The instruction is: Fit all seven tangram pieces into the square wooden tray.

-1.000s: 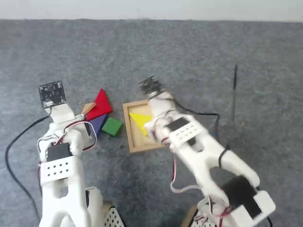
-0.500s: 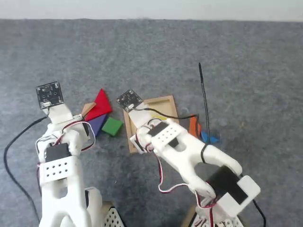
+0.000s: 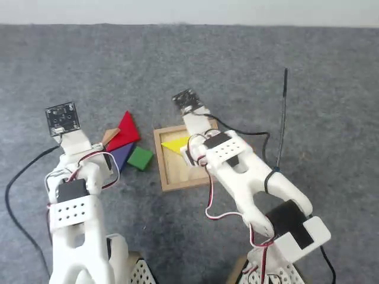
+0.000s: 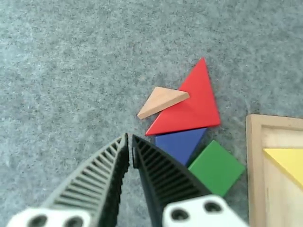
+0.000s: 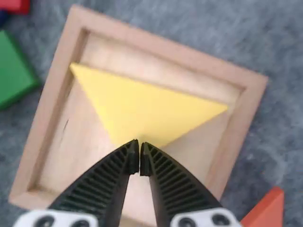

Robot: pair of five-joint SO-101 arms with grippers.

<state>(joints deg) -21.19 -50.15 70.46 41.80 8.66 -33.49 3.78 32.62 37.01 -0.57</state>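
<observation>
- Tray (image 3: 159, 158): flat on grey counter (image 3: 266, 59), betw. the 2 arms. Holds 1 pc: yellow triangle (image 5: 142, 106), long edge along the wall farthest from the arms, tip pointing to tray's middle.
- Right pincer (image 5: 139, 143): clenched, empty, over that tip.
- Loose pcs, left of tray: red triangle (image 4: 191, 106) w/ tan triangle (image 4: 161, 100) overlapping its long edge; blue piece (image 4: 180, 144) and green square (image 4: 217, 168) touching, green just beside tray wall.
- Orange piece (image 5: 265, 213): on counter off tray's right side.
- Left pincer (image 4: 130, 138): clenched, empty, tips just short of blue piece.
- Key relation: cluster lies straight ahead of left pincer, slightly to the tray side, so left arm is nearer. Prob. must release first, then take blue.
</observation>
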